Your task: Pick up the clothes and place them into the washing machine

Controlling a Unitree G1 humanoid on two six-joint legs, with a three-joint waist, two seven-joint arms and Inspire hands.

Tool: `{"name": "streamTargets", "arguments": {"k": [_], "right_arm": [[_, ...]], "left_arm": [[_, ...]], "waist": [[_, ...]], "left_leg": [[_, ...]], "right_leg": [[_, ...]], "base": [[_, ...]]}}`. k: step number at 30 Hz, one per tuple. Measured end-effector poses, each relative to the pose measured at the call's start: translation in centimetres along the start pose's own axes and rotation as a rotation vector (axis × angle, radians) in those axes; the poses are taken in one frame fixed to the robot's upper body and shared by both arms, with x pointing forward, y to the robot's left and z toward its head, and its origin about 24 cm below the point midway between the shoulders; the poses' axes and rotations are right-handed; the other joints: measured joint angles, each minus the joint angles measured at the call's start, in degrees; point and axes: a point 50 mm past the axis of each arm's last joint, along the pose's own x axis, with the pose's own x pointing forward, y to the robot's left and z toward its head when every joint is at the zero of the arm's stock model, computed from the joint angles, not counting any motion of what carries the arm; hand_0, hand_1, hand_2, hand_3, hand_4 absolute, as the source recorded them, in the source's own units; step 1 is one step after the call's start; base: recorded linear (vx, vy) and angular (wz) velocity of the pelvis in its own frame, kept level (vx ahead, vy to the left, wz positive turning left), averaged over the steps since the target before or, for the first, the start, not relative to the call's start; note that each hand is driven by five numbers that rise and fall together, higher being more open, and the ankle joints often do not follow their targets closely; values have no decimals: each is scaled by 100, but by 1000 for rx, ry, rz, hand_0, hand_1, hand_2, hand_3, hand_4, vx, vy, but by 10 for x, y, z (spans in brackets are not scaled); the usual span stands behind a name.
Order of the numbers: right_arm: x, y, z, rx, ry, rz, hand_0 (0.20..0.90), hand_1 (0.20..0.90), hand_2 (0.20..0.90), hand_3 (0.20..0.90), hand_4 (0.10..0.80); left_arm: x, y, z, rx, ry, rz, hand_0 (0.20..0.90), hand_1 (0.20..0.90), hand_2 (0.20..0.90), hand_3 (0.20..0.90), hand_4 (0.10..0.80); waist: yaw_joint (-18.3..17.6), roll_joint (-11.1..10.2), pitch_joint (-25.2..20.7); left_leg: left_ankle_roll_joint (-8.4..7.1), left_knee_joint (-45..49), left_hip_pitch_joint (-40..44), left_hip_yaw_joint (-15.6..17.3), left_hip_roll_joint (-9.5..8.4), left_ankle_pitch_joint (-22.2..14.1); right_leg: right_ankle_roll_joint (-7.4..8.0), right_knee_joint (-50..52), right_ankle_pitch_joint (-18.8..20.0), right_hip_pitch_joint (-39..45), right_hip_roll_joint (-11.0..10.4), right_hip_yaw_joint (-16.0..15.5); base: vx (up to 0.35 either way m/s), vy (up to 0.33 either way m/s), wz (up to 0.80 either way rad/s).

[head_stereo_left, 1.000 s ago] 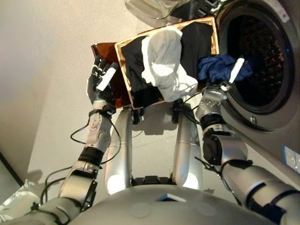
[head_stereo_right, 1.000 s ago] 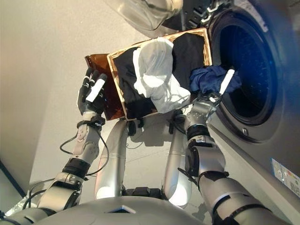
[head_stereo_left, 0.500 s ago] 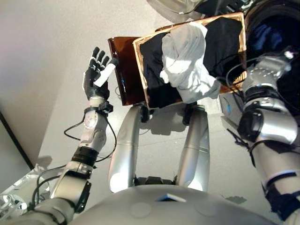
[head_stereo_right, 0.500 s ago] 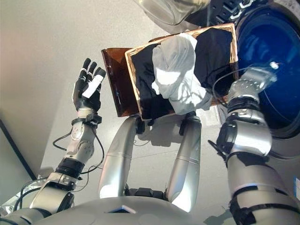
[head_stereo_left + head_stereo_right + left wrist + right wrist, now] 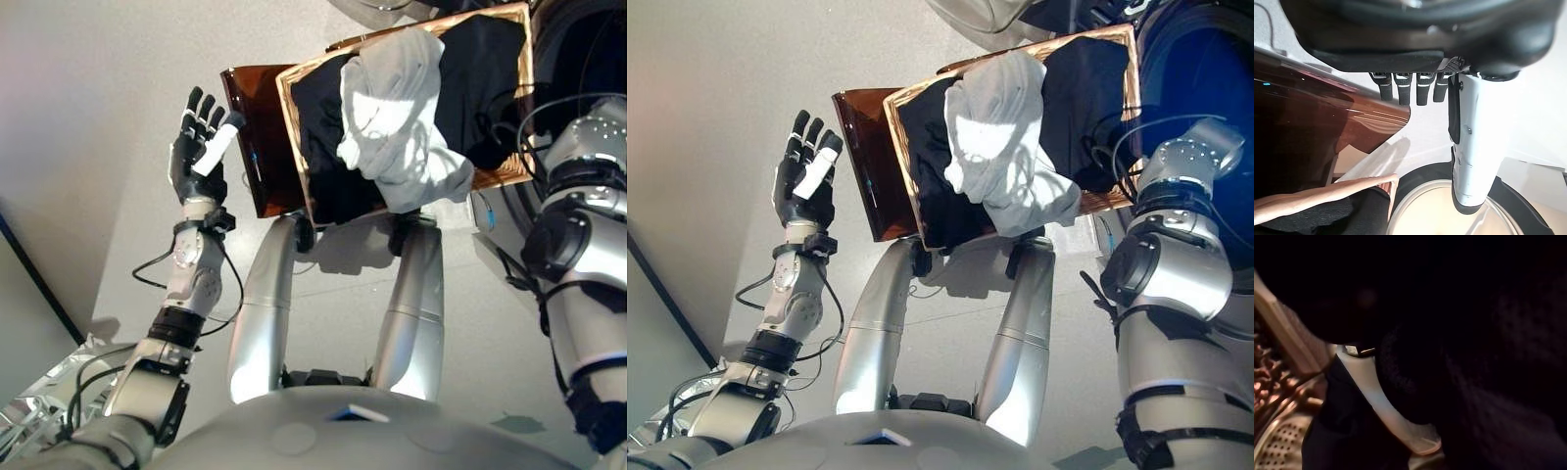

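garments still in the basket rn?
2 visible: a white garment draped over the middle and front rim, and black clothing under it. More may be hidden beneath. Basket.

Glossy dark brown table [image 5: 250, 147] on a pale grey floor [image 5: 108, 117], woven basket with a light wooden rim [image 5: 294, 147] resting on the table's top, crumpled silvery foil [image 5: 44, 392] lying on the floor near a dark baseboard strip [image 5: 39, 284]
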Motion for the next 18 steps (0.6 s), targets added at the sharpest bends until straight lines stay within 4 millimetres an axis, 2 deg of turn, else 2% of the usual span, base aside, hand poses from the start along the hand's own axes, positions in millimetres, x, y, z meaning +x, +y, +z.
{"name": "streamTargets", "arguments": {"k": [3,7,12,18], "right_arm": [[-1,8,4,43,-27,12,200,200,200,200,300],[-1,7,5,71,-35,-5,200,200,200,200,300],[-2,18,6,93,-33,7,200,200,200,200,300],[1,52,32,147,-89,56,200,200,200,200,300]], "left_arm": [[0,0,2,2,-6,-6,900,900,900,900,800],[1,3,5,21,-11,-6,900,900,900,900,800],[-2,8,7,25,-17,2,900,900,900,900,800],[-4,8,9,22,-25,-2,900,900,900,900,800]], "waist": [[-42,2,-1],[-78,4,-3],[-69,10,-8],[-48,10,-10]], "left_leg": [[24,-11,-2,3,-44,-12],[66,-4,-23,42,-54,-28],[96,-5,-106,104,-54,-39],[128,-15,-159,104,-72,-39]], "right_leg": [[-1,4,-1,1,-21,29],[2,-18,1,-12,-32,49],[73,-20,39,-127,-40,110],[80,-29,43,-155,-39,96]], "base": [[0,0,0],[0,0,0],[32,3,-2],[29,-13,3]]}}
